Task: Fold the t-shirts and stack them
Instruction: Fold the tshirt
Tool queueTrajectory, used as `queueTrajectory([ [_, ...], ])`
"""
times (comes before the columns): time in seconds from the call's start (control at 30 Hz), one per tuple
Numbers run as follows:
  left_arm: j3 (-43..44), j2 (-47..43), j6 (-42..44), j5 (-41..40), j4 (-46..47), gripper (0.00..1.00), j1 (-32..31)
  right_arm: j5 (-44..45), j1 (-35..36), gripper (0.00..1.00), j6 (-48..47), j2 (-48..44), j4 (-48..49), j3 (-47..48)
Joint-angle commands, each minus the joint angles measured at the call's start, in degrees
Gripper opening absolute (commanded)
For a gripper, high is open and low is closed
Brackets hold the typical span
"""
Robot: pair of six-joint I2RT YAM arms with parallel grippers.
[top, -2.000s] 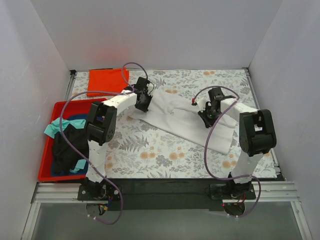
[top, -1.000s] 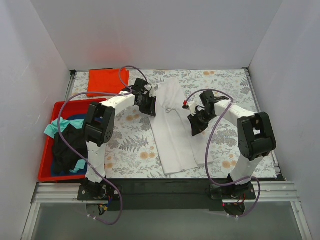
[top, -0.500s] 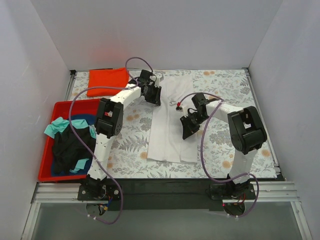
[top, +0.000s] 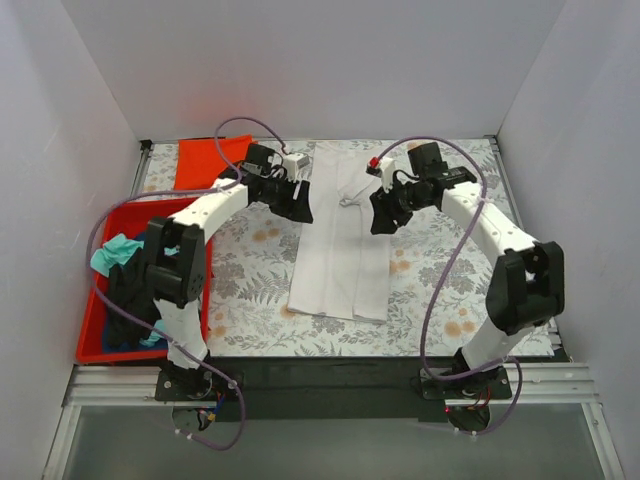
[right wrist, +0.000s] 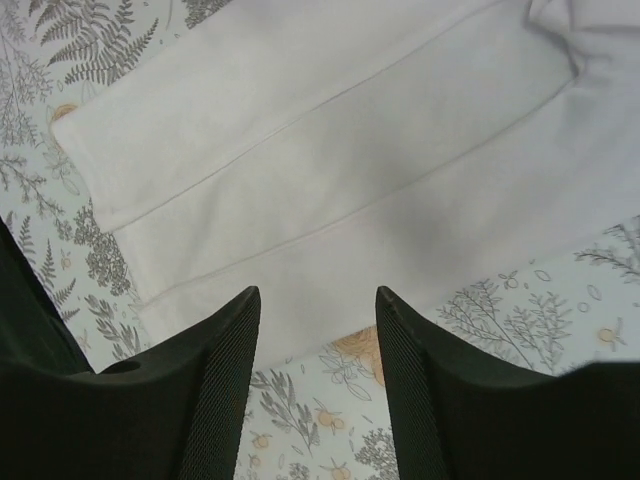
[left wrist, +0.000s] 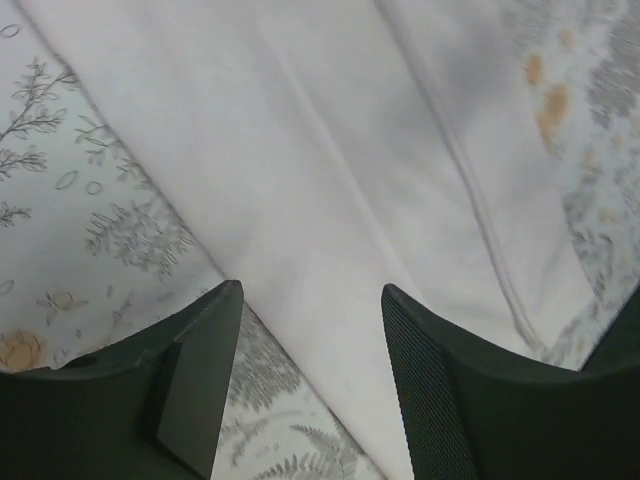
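Top view: long white cloth t-shirt, folded into narrow strip, flat on floral bench between left pincer and right pincer; orange-red square-folded tee on bench beyond left pincer's outer side.
Left wrist: left pincer spread, empty, white shirt beneath.
Right wrist: right pincer spread, empty, over shirt's edge.
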Motion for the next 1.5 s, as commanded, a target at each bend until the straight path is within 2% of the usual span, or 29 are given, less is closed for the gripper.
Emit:
queueTrajectory([
  [0.0,-8.64,-19.07,8.15,9.89,5.39,0.57,0.32,2.37,2.04,0.58,-8.69,-9.46,-4.61,-0.45],
  [0.03,-15.20,-22.50,10.96,11.22,5.40,0.58,0.50,3.26,3.52,0.58,-10.29,-11.14,-4.96,-1.60],
  [0.07,-18.22,-28.01,16.38,12.02,5.40,0.58,0.76,4.22,4.58,0.58,-11.70,-12.72,-5.05,-3.35],
  [0.13,-26.72,-33.49,21.59,15.70,4.61,0.58,1.38,6.95,8.43,0.57,-15.22,-17.03,-5.14,-9.06],
  [0.2,-31.67,-39.72,29.92,18.26,1.82,0.58,1.90,9.40,11.35,0.55,-16.71,-20.02,-4.88,-13.02],
  [0.23,-36.05,-41.32,32.49,20.44,1.19,0.58,1.82,9.85,14.41,0.54,-17.50,-20.73,-4.27,-17.30],
  [0.33,-41.70,-45.99,40.67,22.57,-0.40,0.56,1.29,12.22,19.24,0.51,-16.81,-22.76,0.63,-24.95],
  [0.43,-48.56,-48.45,49.10,20.65,-1.11,0.53,-1.78,15.91,23.56,0.48,-15.84,-23.38,4.34,-29.02],
  [0.6,-55.68,-49.25,49.04,13.36,8.81,0.50,-6.26,19.60,27.61,0.45,-15.58,-23.02,7.69,-34.12],
  [0.9,-58.24,-45.65,56.16,9.05,10.76,0.50,-9.60,20.66,29.55,0.48,-16.45,-24.51,6.02,-37.63],
  [1.17,-60.43,-44.50,56.77,4.48,14.54,0.50,-12.42,21.55,29.73,0.49,-17.86,-26.19,6.72,-40.02],
  [1.47,-61.41,-40.11,55.81,0.78,16.91,0.50,-14.53,21.02,30.52,0.46,-17.33,-20.22,12.51,-43.08],
])
